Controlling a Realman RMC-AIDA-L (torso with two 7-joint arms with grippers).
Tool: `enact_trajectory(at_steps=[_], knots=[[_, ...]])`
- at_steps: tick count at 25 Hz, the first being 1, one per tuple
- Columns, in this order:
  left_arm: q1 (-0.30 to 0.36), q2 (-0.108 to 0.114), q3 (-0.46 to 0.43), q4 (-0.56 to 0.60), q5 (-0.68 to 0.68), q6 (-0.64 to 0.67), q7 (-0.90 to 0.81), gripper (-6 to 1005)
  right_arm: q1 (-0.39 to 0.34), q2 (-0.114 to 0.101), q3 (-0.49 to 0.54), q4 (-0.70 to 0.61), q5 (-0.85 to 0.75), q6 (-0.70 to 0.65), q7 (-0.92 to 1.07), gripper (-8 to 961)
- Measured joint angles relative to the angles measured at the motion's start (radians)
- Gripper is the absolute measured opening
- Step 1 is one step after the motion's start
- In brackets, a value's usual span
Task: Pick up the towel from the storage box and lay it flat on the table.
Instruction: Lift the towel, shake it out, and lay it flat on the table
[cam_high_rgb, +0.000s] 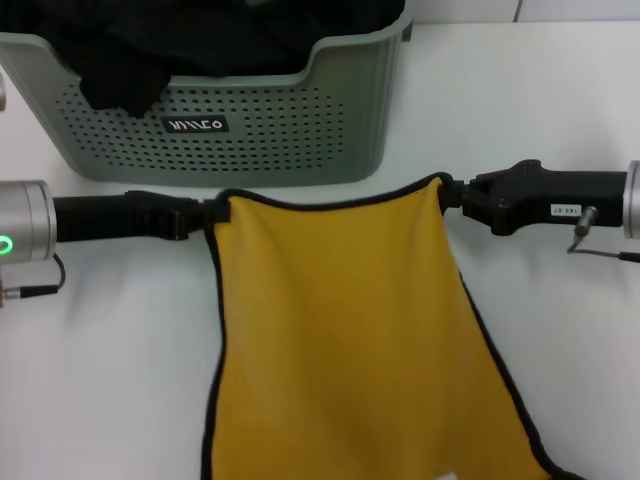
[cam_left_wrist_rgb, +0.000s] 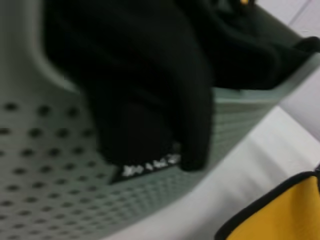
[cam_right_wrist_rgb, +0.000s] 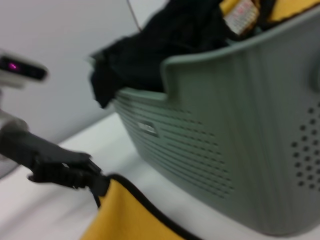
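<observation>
With my left tool (cam_high_rgb: 207, 215) and right tool (cam_high_rgb: 450, 195) each clamped on a towel (cam_high_rgb: 350, 340) corner, I'd lower both evenly, keeping the edge taut, clear of the box (cam_high_rgb: 120, 150) at the surface's (cam_high_rgb: 100, 380) far edge

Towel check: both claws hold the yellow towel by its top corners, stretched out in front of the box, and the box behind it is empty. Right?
Not quite. The box is not empty: black fabric is bunched inside and spills over its rim, as the head view shows. The rest holds: the left claw and right claw each hold a top corner of the towel, stretched in front of the box.
</observation>
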Motion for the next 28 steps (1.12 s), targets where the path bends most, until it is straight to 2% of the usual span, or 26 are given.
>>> enact_trajectory(at_steps=[12, 16, 20, 28], knots=[[-0.002, 0.016, -0.002, -0.001, 0.057, -0.081, -0.086, 28, 0.028, 0.0, -0.004, 0.029, -0.05, -0.098, 0.016, 1], [-0.023, 0.001, 0.007, -0.003, 0.124, -0.147, -0.098, 28, 0.029, 0.009, -0.04, 0.03, -0.056, -0.191, -0.004, 0], [-0.057, -0.004, 0.008, -0.029, 0.188, -0.183, -0.114, 28, 0.038, 0.011, -0.071, 0.032, -0.053, -0.25, -0.01, 0], [-0.07, -0.007, 0.008, -0.037, 0.181, -0.205, -0.104, 29, 0.052, 0.013, -0.118, 0.033, -0.043, -0.3, -0.012, 1]])
